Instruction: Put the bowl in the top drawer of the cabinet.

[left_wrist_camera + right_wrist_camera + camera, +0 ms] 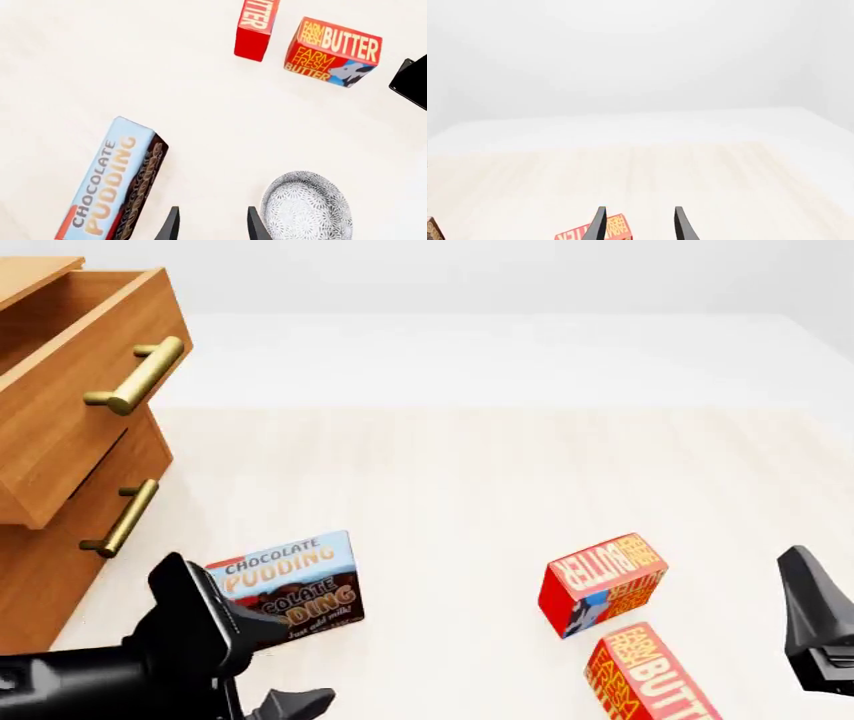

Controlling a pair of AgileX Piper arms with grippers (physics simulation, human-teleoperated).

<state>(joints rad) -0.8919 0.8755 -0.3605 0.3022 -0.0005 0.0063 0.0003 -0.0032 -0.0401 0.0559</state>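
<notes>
In the left wrist view the bowl (pixel 307 207) lies on the pale table, white with a dense grey-black pattern inside. It sits just beside one fingertip of my left gripper (pixel 213 227), which is open with nothing between its fingers. The front view does not show the bowl. At the far left of that view stands the cabinet (pixel 40 570), its top drawer (pixel 74 390) pulled out, with a brass handle (pixel 138 376). My right gripper (pixel 640 227) is open and empty, held above the table at the front right.
A chocolate pudding box (pixel 287 585) stands near the left arm (pixel 134 665) and the cabinet. Two red butter boxes (pixel 603 582) (pixel 651 675) lie front right, near the right arm (pixel 817 625). The lower drawer (pixel 80 540) is shut.
</notes>
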